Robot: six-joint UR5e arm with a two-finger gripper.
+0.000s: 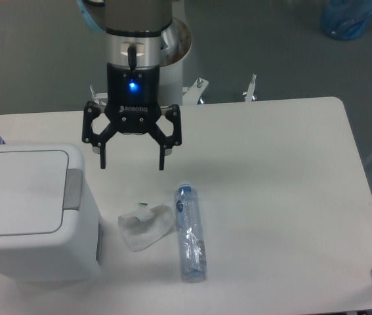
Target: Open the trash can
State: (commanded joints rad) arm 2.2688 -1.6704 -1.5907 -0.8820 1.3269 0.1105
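Grey floor is seen beyond a white table [290,197] whose top fills most of the view. At the left edge of the tabletop, towards the near corner, the bin [21,216] is found, its flat lid down and its grey tab [73,189] set on the lid's right side, so the can is judged not yet opened. Above the tabletop near its far edge, left of centre, the gripper [132,161] is held with its two fingers spread wide and nothing between them; it is placed just right of the bin's far right corner and apart from it. The approach is judged to be the step in hand. For the next move, a shift to the left and towards the near edge is called for, until one fingertip is brought over the tab, after which a downward press would be needed; narrowing the fingers first may be advisable so that only the tab is struck. Near the middle of the tabletop a crumpled tissue [145,225] and a clear bottle [190,232] are lying side by side, well clear of that path.
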